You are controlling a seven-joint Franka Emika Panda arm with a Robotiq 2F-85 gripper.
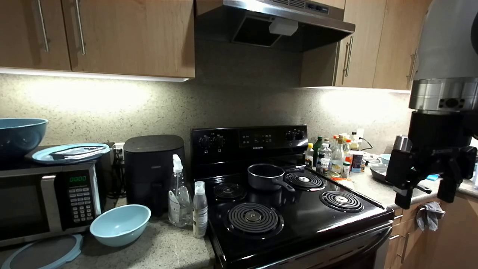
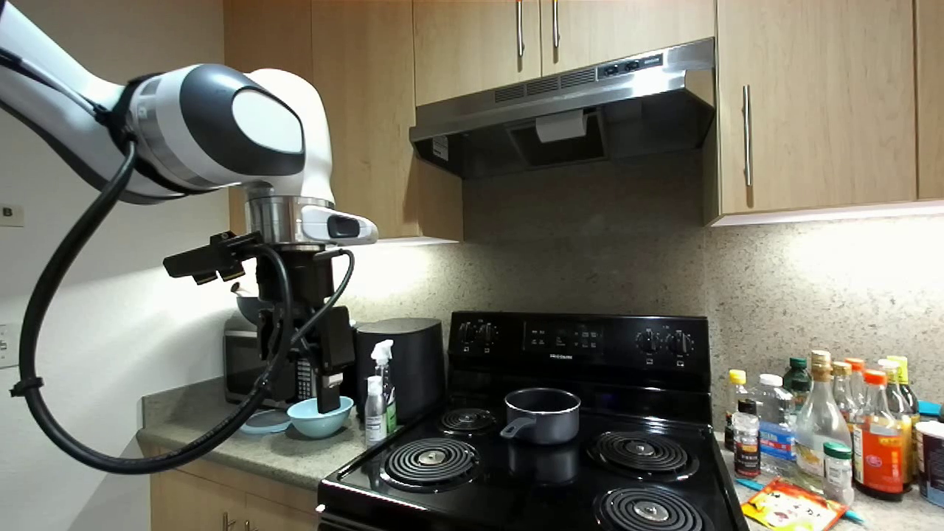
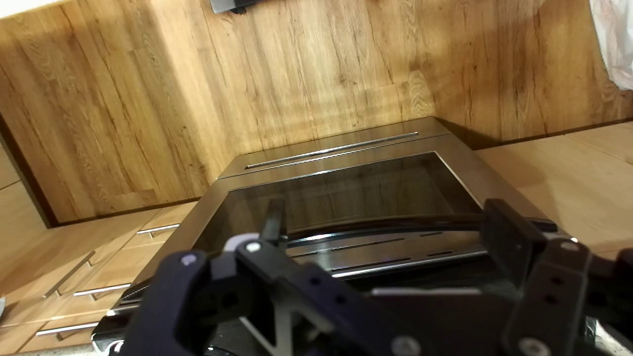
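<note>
My gripper (image 1: 424,196) is open and empty, pointing down in the air; it also shows in an exterior view (image 2: 330,394) and in the wrist view (image 3: 388,217). In the wrist view the oven front (image 3: 341,190) and its curved handle (image 3: 385,225) show below and between the fingers, apart from them. A dark grey pot (image 1: 266,178) with one handle stands at the back of the black stove (image 1: 295,224); the pot also shows in an exterior view (image 2: 543,418). A light blue bowl (image 1: 120,226) sits on the counter by the microwave; a finger overlaps it in an exterior view (image 2: 313,420).
A spray bottle (image 1: 180,198), a white-capped bottle (image 1: 200,213) and a black air fryer (image 1: 155,175) stand beside the stove. A microwave (image 1: 78,198) carries a dark blue bowl (image 1: 22,138). Several sauce bottles (image 2: 818,420) stand on the counter on the other side of the stove. A range hood (image 2: 568,110) hangs above.
</note>
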